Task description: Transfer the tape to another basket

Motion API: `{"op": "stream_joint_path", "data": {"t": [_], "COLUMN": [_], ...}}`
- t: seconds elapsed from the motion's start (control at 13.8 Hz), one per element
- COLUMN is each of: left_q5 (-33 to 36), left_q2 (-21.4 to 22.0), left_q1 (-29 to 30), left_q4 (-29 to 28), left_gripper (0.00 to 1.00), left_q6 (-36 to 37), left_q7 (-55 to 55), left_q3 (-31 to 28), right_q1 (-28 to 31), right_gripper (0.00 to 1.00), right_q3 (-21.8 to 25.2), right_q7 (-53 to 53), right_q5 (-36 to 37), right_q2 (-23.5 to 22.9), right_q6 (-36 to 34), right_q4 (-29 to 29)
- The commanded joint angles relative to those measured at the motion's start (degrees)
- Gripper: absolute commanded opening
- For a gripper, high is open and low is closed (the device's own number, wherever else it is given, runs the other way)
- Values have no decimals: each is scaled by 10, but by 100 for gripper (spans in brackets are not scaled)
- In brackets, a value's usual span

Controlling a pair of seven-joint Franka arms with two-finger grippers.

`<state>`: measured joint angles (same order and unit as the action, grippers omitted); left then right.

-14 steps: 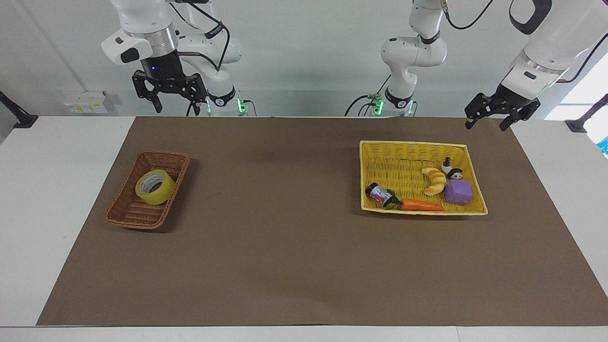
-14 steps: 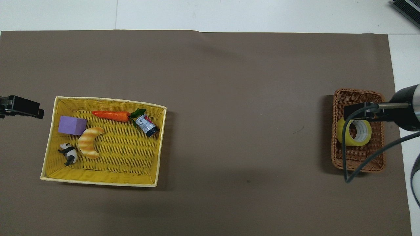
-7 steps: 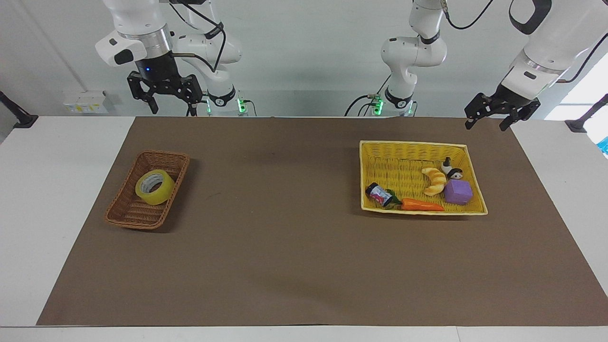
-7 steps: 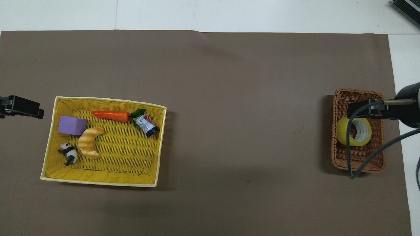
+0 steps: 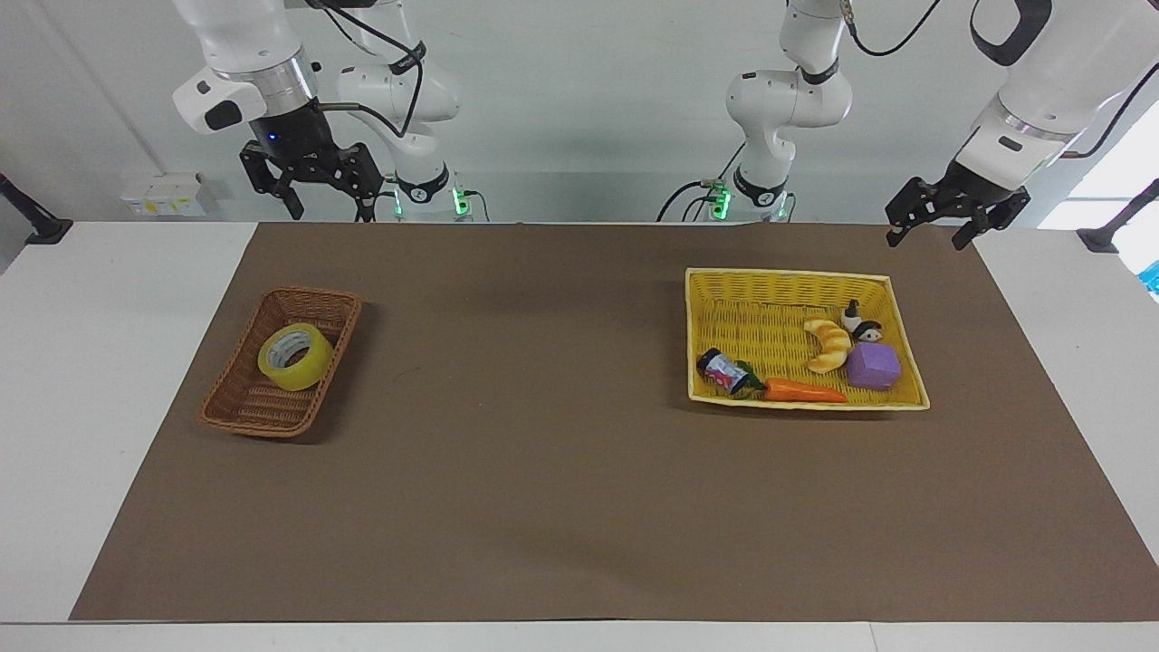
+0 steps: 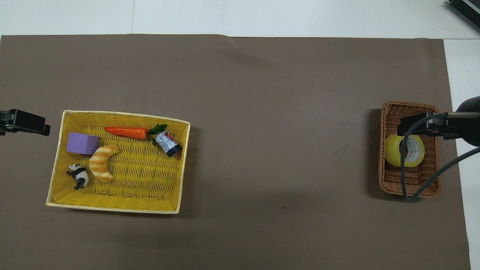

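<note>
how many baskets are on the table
2. The brown wicker basket sits toward the right arm's end, holding the tape. The yellow basket sits toward the left arm's end, holding toys. None seems hidden.

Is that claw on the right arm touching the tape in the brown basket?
Apart. The facing view shows the right gripper high above the table's robot edge, with clear space between it and the tape lying in the basket.

A robotics lab, clearly: two white arms [image 5: 797, 100] bolted at a white bench [image 5: 109, 362], brown mat [image 5: 561, 471] spread across it, bare grey wall, cables trailing, green status lights glowing at both bases.
</note>
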<state>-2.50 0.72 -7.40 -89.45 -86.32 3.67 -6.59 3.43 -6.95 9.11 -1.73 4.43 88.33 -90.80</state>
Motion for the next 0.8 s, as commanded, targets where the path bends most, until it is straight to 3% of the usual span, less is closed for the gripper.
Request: {"op": "stream_joint_path", "data": {"t": [0.0, 0.73], "left_q5": [11, 11], "left_q2": [1, 1], "left_q1": [-13, -13], "left_q4": [9, 9], "left_gripper": [100, 100], "left_q6": [11, 11], "left_q7": [-7, -7], "left_q3": [-10, -10], "right_q1": [6, 11], "right_gripper": [100, 100], "right_q3": [-1, -1], "right_q7": [6, 21], "right_q5": [-14, -14], "right_q2": [14, 12], "right_q6": [-4, -5], "right_q4": [-18, -13]}}
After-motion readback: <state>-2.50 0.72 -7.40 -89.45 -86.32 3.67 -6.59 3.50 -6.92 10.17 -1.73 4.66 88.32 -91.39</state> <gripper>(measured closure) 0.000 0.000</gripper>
